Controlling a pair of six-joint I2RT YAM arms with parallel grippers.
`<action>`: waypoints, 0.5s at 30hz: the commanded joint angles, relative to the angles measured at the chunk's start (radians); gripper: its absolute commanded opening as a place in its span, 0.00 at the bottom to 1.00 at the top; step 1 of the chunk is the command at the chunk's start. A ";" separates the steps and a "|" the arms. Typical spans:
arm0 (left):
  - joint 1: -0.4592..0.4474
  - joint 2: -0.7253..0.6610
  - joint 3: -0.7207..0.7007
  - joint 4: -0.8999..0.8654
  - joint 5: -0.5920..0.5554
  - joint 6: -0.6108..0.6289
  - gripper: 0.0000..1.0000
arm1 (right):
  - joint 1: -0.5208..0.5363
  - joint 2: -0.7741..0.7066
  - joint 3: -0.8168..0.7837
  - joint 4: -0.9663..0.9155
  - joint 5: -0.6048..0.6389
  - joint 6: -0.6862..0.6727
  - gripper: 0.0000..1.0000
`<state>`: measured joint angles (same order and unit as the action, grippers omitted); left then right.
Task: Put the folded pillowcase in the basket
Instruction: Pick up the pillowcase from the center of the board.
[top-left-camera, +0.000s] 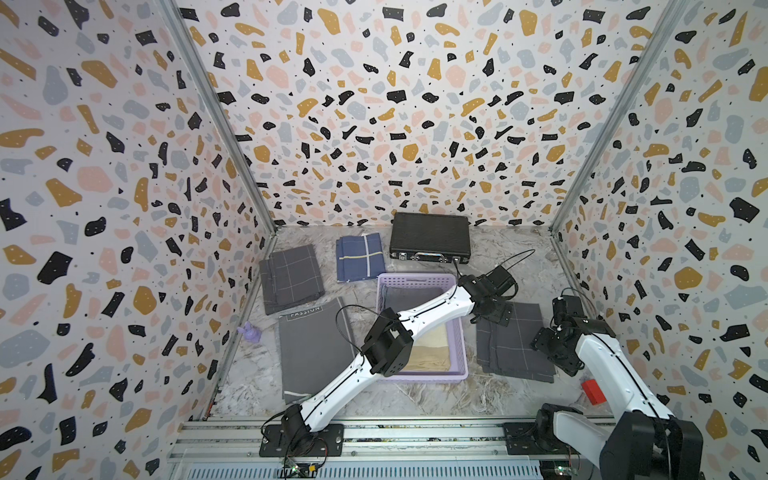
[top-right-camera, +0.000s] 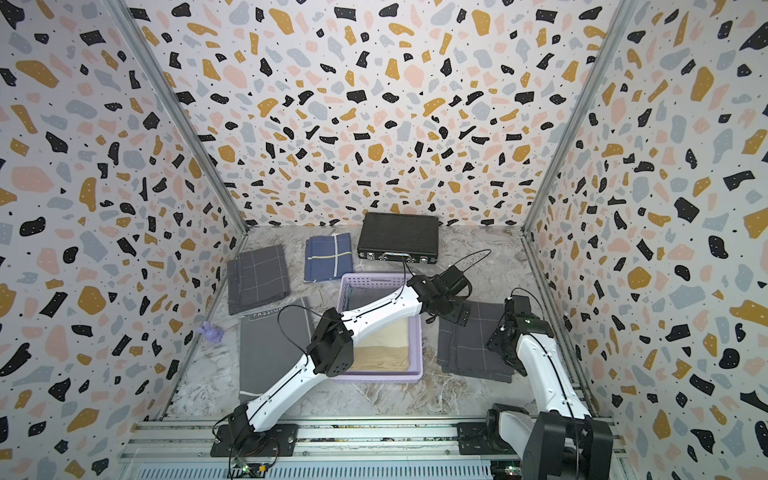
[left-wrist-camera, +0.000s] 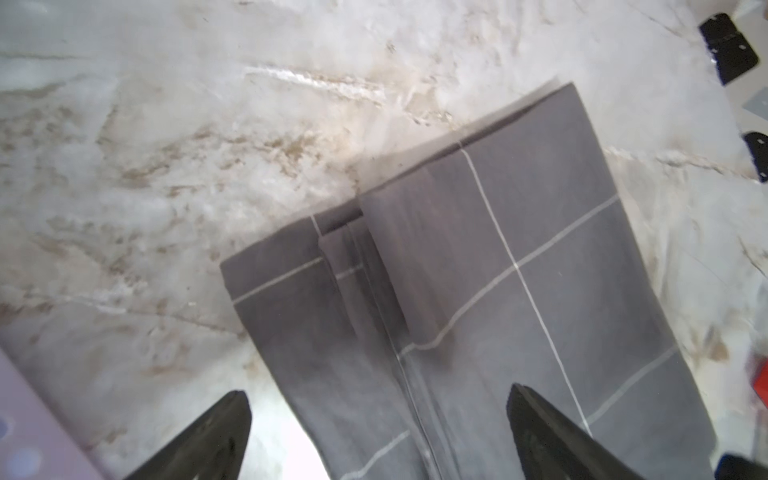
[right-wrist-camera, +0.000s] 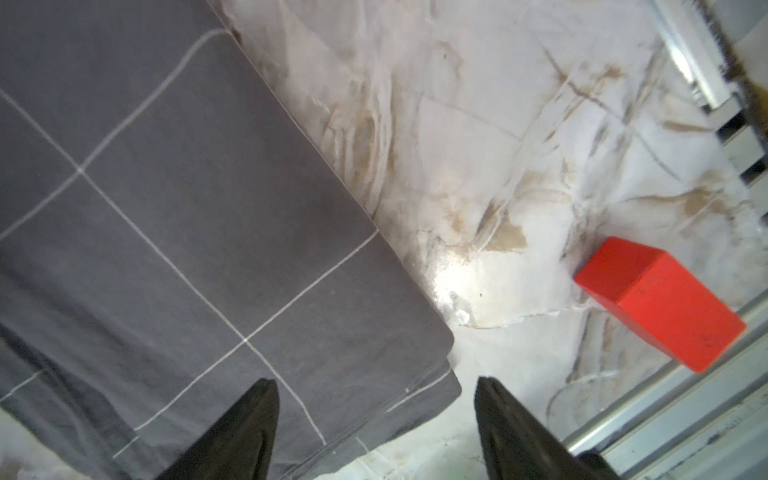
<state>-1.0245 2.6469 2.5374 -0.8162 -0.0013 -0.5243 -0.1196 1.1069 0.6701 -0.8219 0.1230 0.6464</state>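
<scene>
The folded pillowcase is dark grey with thin white grid lines and lies flat on the marble table, just right of the lavender basket. My left arm reaches across the basket. Its gripper is open above the pillowcase's far left part, nothing between the fingers. My right gripper is open above the pillowcase's near right corner. A beige cloth and a grey one lie in the basket.
A black hard case stands behind the basket. A blue folded cloth, a grey checked one and a large grey cloth lie to the left. A purple figure sits by the left wall, a red block near the right rail.
</scene>
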 joint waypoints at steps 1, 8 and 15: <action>0.019 0.043 0.028 0.035 -0.004 -0.052 1.00 | -0.003 0.058 -0.018 0.040 -0.051 0.009 0.77; 0.036 0.064 -0.017 0.099 -0.037 -0.028 1.00 | -0.004 0.103 -0.081 0.110 -0.183 -0.016 0.70; 0.063 0.036 -0.119 0.272 0.091 -0.059 1.00 | -0.003 -0.008 -0.105 0.061 -0.247 -0.027 0.69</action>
<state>-0.9756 2.6843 2.4657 -0.6243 0.0048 -0.5610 -0.1230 1.1446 0.5716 -0.7265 -0.0750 0.6346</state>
